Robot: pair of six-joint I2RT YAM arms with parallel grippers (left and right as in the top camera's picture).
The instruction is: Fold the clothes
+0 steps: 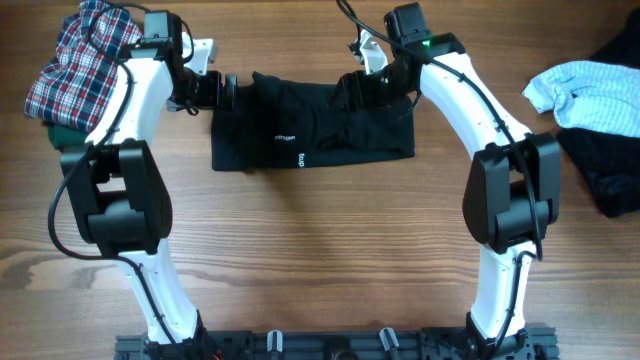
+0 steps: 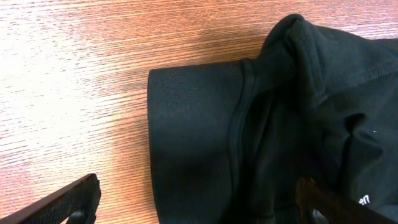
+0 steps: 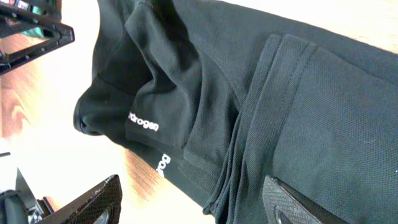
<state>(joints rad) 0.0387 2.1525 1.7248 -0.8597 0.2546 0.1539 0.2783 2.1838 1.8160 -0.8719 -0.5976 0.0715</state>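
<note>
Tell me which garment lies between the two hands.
The black T-shirt with white print, flanked by the left hand and right hand. The plaid garment sits far left; the light blue garment and dark garment far right.

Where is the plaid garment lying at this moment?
In the overhead view the plaid garment lies bunched at the table's far left corner, beside the left arm, partly over a dark green cloth.
</note>
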